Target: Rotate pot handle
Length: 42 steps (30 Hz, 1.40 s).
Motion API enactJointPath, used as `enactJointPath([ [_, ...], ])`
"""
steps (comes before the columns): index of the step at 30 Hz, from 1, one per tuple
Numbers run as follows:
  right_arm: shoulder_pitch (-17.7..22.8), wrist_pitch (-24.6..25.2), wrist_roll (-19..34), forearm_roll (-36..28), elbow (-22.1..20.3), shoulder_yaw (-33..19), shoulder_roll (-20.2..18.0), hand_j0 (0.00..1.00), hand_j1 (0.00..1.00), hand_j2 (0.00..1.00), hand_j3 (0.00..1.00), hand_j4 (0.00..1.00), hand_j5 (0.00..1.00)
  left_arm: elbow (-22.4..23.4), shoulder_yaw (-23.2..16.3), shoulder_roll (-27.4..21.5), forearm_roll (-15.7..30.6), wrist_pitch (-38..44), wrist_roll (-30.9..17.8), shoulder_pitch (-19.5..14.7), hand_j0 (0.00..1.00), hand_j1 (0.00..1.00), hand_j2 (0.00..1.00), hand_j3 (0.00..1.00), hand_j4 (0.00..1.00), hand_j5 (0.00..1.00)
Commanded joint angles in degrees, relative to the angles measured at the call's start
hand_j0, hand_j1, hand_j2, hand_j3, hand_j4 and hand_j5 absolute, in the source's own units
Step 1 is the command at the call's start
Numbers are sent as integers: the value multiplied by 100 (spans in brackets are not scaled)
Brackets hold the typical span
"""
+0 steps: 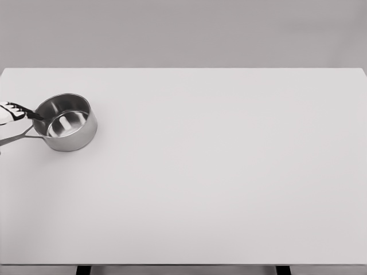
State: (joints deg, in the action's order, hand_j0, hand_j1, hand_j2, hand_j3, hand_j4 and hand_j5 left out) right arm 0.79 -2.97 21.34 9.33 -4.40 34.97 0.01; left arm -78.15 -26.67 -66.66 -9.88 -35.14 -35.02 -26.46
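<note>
- While standing upright at the table's [229, 183] far left, the steel pot [66, 122] holds nothing.
- Its handle [16, 137] points left.
- My left hand [12, 111] touches the rim; its grip I cannot tell.

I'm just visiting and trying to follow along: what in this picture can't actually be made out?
- Left hand, head view: cut off by the picture's left edge; only fingertips show by the rim of the saucepan, so its grip cannot be told.
- Saucepan handle: its far end runs off the left edge.
- Right arm: not in view at all.
- Under the white table: only dark leg stubs show at the bottom edge.
</note>
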Motion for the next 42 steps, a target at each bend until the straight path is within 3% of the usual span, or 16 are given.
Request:
enactJointPath([
  [1,0,-2,2,-2,0,1,-1,100,100,100,100,100,100,98,4,21,-93,14,2,0,100,100,100,100,100,100],
  [12,0,-2,2,-2,0,1,-1,100,100,100,100,100,100,107,4,320,-769,14,2,-79,100,100,100,100,100,100],
  [20,0,7,2,-2,0,1,-1,100,100,100,100,100,100,239,13,399,-822,14,2,-184,100,100,100,100,100,100],
  [24,0,-2,2,-2,0,1,-1,100,100,100,100,100,100,380,4,601,-1297,14,2,-316,100,100,100,100,100,100],
  [30,0,-2,2,-2,0,1,-1,100,100,100,100,100,100,397,4,628,-1358,14,2,-422,100,100,100,100,100,100],
  [36,0,-2,2,-2,0,1,-1,100,100,100,100,100,100,476,-5,760,-1815,14,2,-527,100,100,100,100,100,100],
  [42,0,-2,2,-2,0,1,-1,100,100,100,100,100,100,696,-5,883,-1833,14,2,-721,100,100,100,100,100,100],
])
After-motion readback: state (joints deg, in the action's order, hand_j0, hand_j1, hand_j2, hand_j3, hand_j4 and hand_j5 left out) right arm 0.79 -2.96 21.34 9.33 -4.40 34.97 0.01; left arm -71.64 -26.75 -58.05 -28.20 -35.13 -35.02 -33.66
